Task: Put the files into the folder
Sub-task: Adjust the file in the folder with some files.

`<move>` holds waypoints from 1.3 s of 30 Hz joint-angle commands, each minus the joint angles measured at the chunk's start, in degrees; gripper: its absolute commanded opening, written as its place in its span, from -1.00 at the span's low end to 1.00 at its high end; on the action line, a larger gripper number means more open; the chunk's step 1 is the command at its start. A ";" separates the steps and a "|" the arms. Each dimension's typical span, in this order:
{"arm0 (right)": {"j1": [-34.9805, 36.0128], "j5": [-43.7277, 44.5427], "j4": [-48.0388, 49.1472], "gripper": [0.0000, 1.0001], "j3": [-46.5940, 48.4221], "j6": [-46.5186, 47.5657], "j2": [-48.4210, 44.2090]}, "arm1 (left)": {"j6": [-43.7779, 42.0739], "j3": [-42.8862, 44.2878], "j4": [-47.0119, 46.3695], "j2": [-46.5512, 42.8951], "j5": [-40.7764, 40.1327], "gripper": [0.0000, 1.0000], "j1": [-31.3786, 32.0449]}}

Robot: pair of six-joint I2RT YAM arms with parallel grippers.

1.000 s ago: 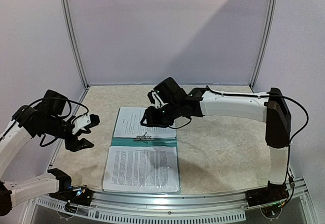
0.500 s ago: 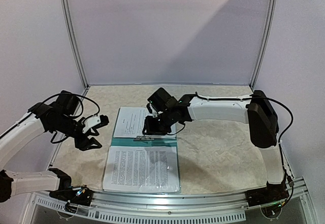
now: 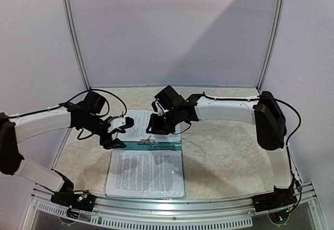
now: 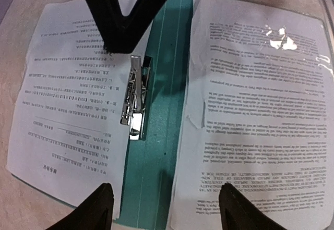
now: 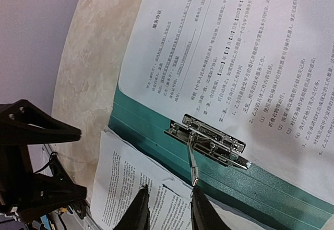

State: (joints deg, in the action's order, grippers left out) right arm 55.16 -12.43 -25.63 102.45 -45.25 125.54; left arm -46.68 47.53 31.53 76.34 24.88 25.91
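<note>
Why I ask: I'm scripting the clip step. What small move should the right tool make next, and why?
Probably close the right tool on the raised lever of the silver clip, to work the clip. The lever's tip sits just at the tool's fingertips, which stand apart and grip nothing, and the clip lies on the folder at the edge of the far sheets.

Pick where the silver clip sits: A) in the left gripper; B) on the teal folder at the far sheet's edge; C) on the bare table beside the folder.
B: the silver clip lies on the bare strip of the teal folder, along the edge of the far sheet.
</note>
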 commanded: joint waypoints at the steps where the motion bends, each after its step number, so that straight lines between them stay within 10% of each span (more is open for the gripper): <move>1: -1.30 -1.91 1.35 -0.45 0.06 -1.86 1.91 | -8.36 6.04 -1.58 10.34 -0.04 0.37 1.13; 10: -1.47 -6.41 -0.25 -0.46 0.54 -1.26 4.06 | -13.45 11.32 3.56 18.24 -0.53 0.03 1.21; 17: -1.54 -6.39 1.58 -0.43 -1.42 -1.73 2.20 | 0.16 25.81 11.95 22.83 1.99 0.08 -6.00; 39: -2.85 -2.89 -4.06 -0.21 0.28 3.20 -2.42 | 16.35 78.68 15.15 65.44 -28.29 0.02 -9.04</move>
State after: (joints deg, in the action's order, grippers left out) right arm 53.56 -17.98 -27.18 103.24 -44.07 127.57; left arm -30.28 120.86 43.90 137.67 1.39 16.25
